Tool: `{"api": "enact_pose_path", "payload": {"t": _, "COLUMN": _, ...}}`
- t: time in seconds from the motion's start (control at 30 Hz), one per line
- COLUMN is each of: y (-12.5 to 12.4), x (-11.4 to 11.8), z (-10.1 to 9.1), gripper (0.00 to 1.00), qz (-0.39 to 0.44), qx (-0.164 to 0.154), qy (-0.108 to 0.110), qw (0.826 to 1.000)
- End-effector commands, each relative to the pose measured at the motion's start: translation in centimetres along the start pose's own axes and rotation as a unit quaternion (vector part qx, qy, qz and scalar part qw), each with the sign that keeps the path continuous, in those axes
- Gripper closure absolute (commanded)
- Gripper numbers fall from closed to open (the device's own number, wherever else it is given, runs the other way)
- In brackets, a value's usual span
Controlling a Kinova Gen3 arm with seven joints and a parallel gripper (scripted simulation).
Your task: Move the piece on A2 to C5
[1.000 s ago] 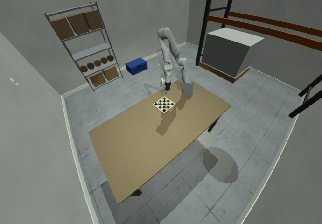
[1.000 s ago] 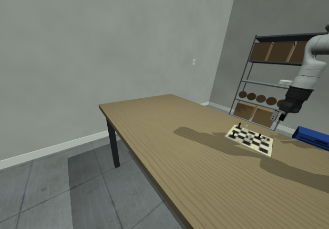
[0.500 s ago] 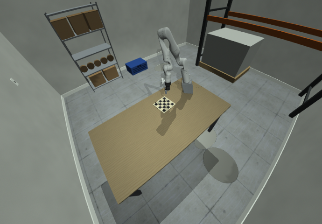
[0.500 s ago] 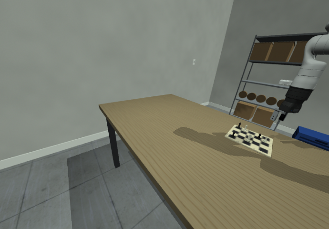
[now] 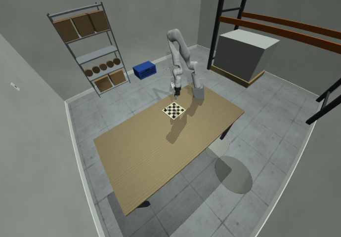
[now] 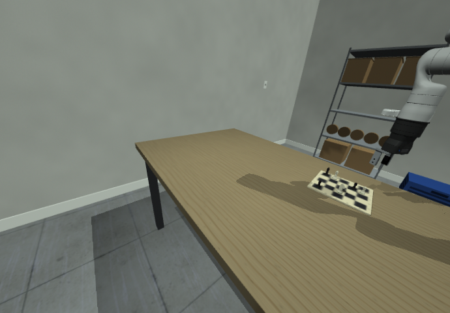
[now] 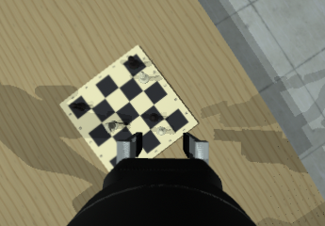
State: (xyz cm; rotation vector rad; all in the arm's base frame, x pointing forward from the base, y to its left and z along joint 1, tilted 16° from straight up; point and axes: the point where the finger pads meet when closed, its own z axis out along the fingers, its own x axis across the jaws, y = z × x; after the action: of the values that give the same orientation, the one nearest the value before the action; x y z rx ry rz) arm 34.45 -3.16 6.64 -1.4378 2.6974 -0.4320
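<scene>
A small chessboard (image 7: 128,105) lies on the wooden table near its far edge; it also shows in the top view (image 5: 173,110) and the exterior view (image 6: 341,186). Several small pieces stand on it: black ones at one corner (image 7: 133,61), at the left edge (image 7: 79,107) and near the middle (image 7: 154,116), and pale ones (image 7: 144,77) (image 7: 162,130) (image 7: 114,125). The edge letters are too small to read. My gripper (image 7: 162,140) (image 6: 381,161) is open and empty. It hangs well above the board's near edge, pointing down.
The table edge and grey floor lie just right of the board in the wrist view. A blue crate (image 6: 435,192) sits on the floor beyond the table. A metal shelf with boxes (image 5: 89,47) stands by the wall. The arm's base (image 5: 198,92) is mounted at the table's far end.
</scene>
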Motion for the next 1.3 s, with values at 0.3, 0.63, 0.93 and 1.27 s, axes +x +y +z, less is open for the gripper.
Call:
{"api": "enact_pose_path", "payload": {"t": 0.3, "y": -0.1, "x": -0.4, "z": 0.1, "gripper": 0.0, "qz": -0.035, "qx": -0.001, "qy": -0.003, "qw": 0.999}}
{"api": "enact_pose_path", "payload": {"t": 0.63, "y": -0.2, "x": -0.7, "z": 0.2, "gripper": 0.0, "qz": -0.097, "qx": 0.0, "qy": -0.002, "qw": 0.995}}
{"api": "enact_pose_path", "payload": {"t": 0.93, "y": -0.3, "x": -1.0, "z": 0.4, "gripper": 0.0, "qz": -0.16, "qx": 0.0, "qy": -0.002, "qw": 0.987}}
{"api": "enact_pose_path", "payload": {"t": 1.27, "y": -0.4, "x": -1.5, "z": 0.8, "gripper": 0.0, "qz": -0.274, "qx": -0.001, "qy": -0.001, "qw": 0.962}}
